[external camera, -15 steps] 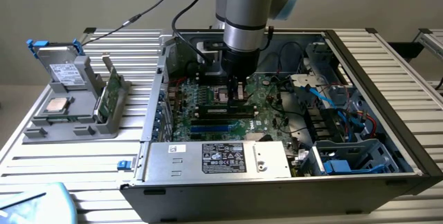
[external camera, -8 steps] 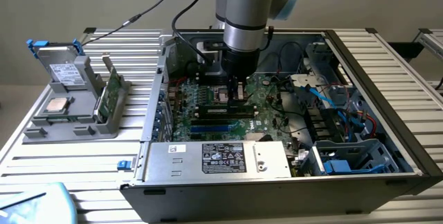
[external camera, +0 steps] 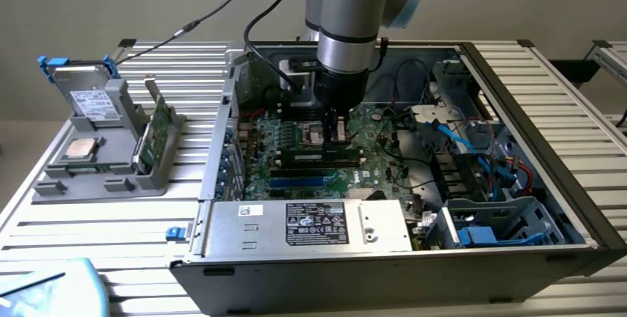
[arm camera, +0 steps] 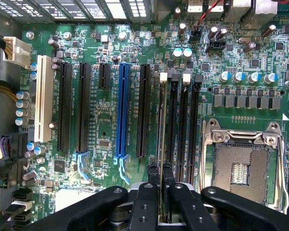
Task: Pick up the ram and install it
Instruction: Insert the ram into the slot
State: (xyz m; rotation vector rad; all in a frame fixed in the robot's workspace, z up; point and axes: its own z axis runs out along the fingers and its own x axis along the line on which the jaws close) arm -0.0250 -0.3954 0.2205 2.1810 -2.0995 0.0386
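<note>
The arm (external camera: 348, 23) reaches straight down into the open computer case (external camera: 588, 207), right over the green motherboard (arm camera: 106, 103). Look at the gripper (arm camera: 160, 168): its two black fingers (arm camera: 153, 175) stand close together, pinched on a thin board seen edge-on. That's the ram (arm camera: 161, 130), clamped between them!

The stick runs forward from the fingertips as a narrow pale line. It lies along the first of the four black memory slots (arm camera: 185, 125), in line with that slot's white clip (arm camera: 163, 76). Whether its lower edge is down in the slot or just above it, I can't tell from here.

The other three memory slots sit just beside the fingers. Beyond them is the open processor socket (arm camera: 240, 168) in its silver frame. On the fingers' other side, a long black expansion slot (arm camera: 143, 110) lies just beside the ram, then the blue slot (arm camera: 121, 110), and well past that the white slot (arm camera: 44, 96).

In the exterior view, the silver power supply (external camera: 313, 225) with its black label sits inside the case, near the fingers on the camera's side. Well apart from them, outside the case on the exterior view's left, stands the grey holder (external camera: 108, 177). It carries a boxy drive (external camera: 90, 100), a square silver chip (external camera: 81, 150) and an upright green board (external camera: 155, 137).
</note>
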